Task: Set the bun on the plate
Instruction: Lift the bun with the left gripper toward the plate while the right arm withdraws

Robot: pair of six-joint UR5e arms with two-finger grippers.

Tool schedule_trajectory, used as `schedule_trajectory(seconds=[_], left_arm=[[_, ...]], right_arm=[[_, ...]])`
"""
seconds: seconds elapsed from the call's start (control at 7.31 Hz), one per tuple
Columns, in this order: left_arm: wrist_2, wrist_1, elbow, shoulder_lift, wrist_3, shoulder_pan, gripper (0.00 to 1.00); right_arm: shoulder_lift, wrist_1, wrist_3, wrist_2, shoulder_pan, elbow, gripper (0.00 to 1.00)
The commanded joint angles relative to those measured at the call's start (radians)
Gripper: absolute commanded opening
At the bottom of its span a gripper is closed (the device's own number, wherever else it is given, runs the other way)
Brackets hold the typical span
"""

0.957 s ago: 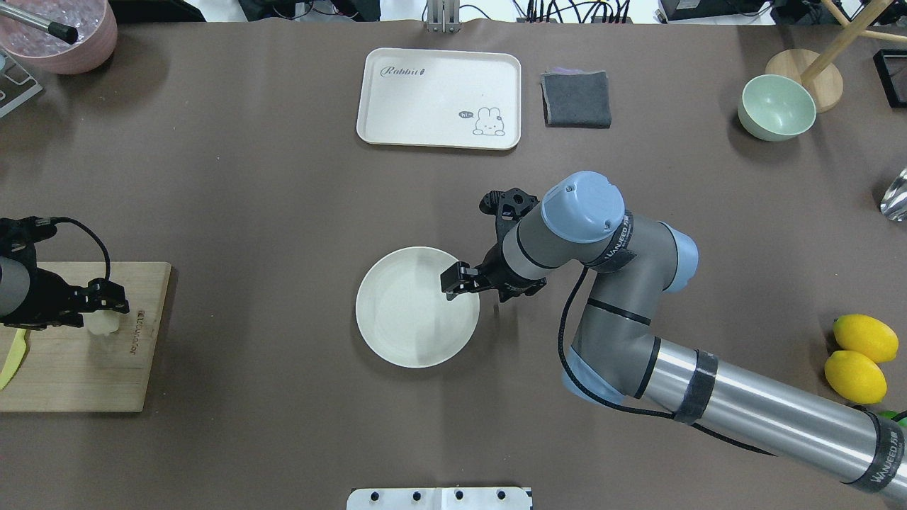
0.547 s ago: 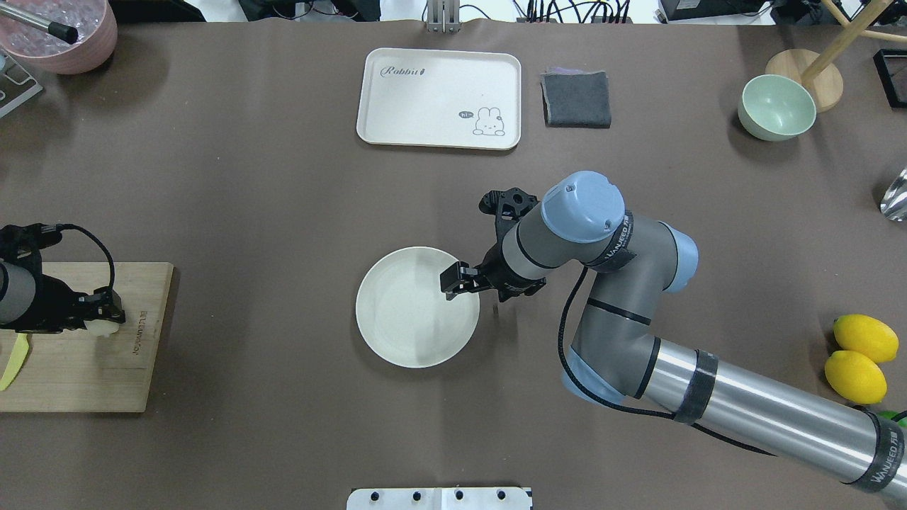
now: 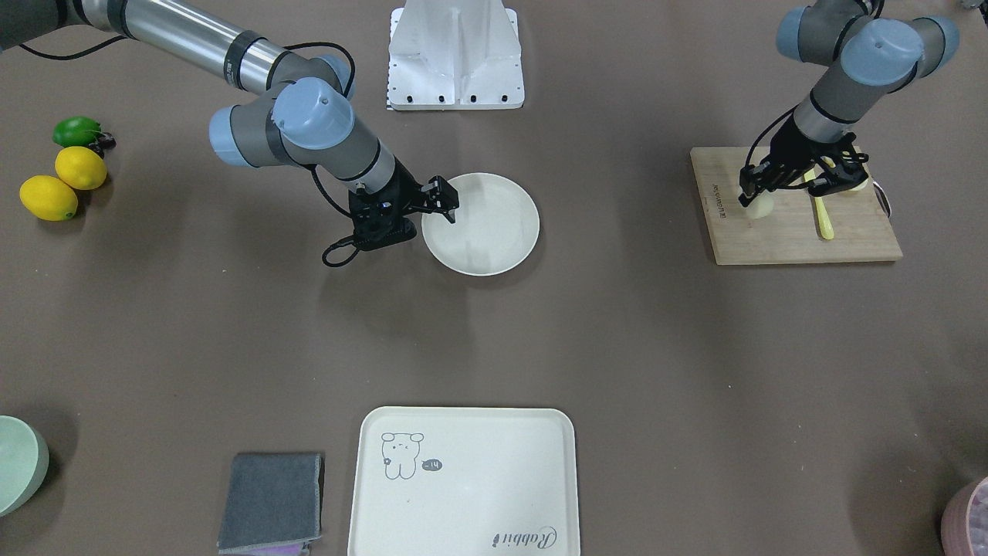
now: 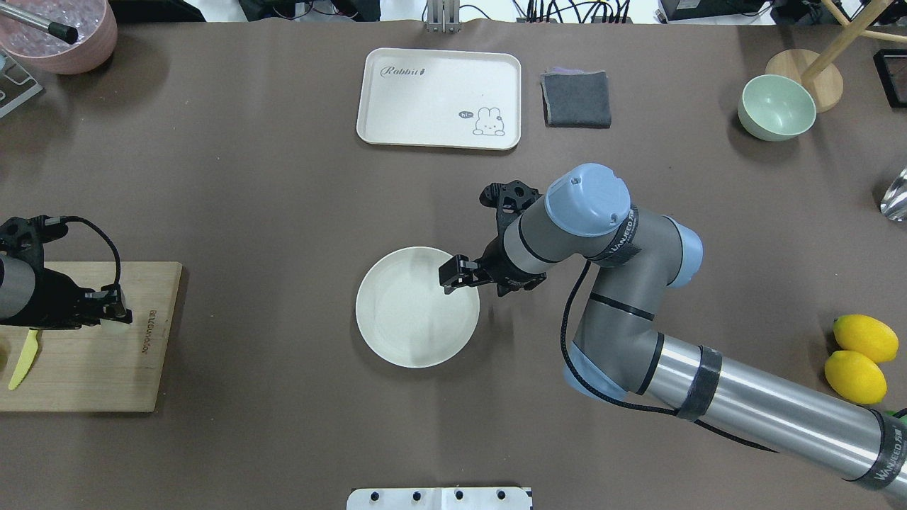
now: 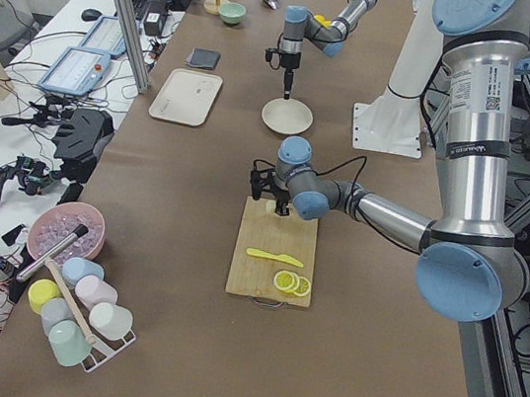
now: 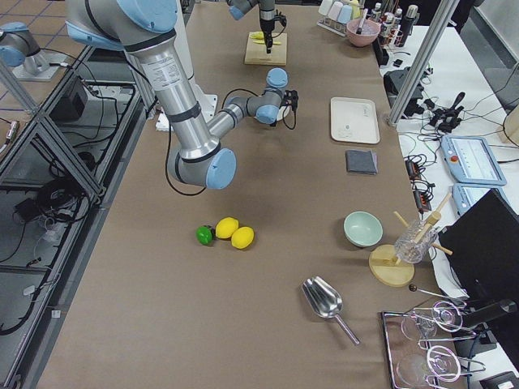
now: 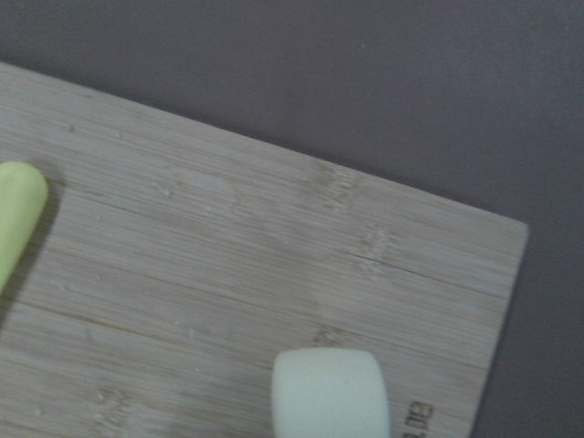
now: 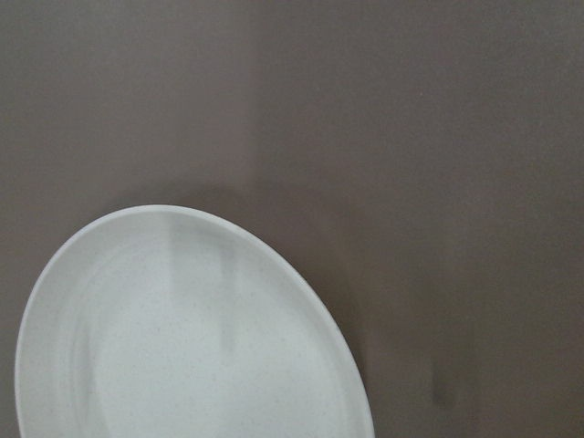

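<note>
compared with a moment ago, my left end effector is shifting a little toward 3 o'clock in the overhead view. the cutting board is sliding the same way with it, so its edge is now lying somewhat nearer to the plate. the yellow-green knife is travelling with the board.

the bun is still sitting on the board, near its 3 o'clock edge, directly under this end effector. the fingers are standing about it, but i cannot tell if they are already pressing on it or only waiting beside it. my right end effector is rising slightly and hanging over the plate's rim at 2 o'clock, with fingers parted and holding nothing.

i am judging that the grasp is not yet secure. it looks like i am dragging the board instead of raising the bun, so the task is only beginning. the bun is not yet on the plate, which is lying well apart at 3 o'clock from the board.

the desk is wearing a plain brown matte cover, and this is probably letting the board slip. from the plate, a cream tray is lying at 12 o'clock, a grey cloth at 1 o'clock, a green bowl at 2 o'clock and two lemons at 4 o'clock. beyond the desk, a white side table is carrying screens and cables.
</note>
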Motion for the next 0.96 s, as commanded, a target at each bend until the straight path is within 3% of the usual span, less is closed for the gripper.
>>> schedule_trajectory(seconds=[0.0,0.27,0.41,0.55,0.82], left_arm=[[-0.022,0.045,-0.025,-0.090,-0.004,-0.015,0.30],[-0.016,0.262,-0.037,-0.318,-0.097,-0.006,0.31],[0.036,0.358,-0.028,-0.433,-0.168,0.044,0.31],[0.147,0.444,-0.009,-0.541,-0.221,0.155,0.32],[0.221,0.544,0.087,-0.738,-0.323,0.231,0.34]], right_arm=[[-0.012,-0.004,-0.007,0.009,0.026,0.014,1.00],[-0.052,-0.012,-0.059,0.044,0.113,0.031,1.00],[-0.079,-0.013,-0.109,0.086,0.164,0.036,1.00],[-0.119,-0.013,-0.160,0.138,0.222,0.043,1.00],[-0.205,-0.013,-0.316,0.195,0.315,0.043,1.00]])
